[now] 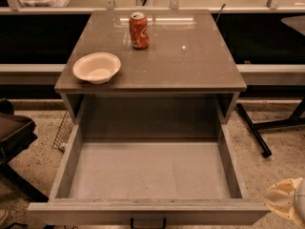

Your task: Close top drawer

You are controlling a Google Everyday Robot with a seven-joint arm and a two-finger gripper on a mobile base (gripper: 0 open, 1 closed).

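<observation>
The top drawer (147, 171) is pulled far out of the grey cabinet toward me. Its pale grey inside is empty. Its flat front (86, 213) runs along the bottom of the view, with a small dark handle (147, 222) at its centre. My gripper (287, 205) shows as pale cream fingers at the bottom right corner, just right of the drawer's front right corner and meeting it in the view. The lower drawers are hidden under the open one.
On the cabinet top (190, 61) stand a red soda can (138, 30) at the back and a white bowl (97, 67) at the left front. A dark chair (14, 137) is at the left. Black table legs (255, 132) lie on the floor at the right.
</observation>
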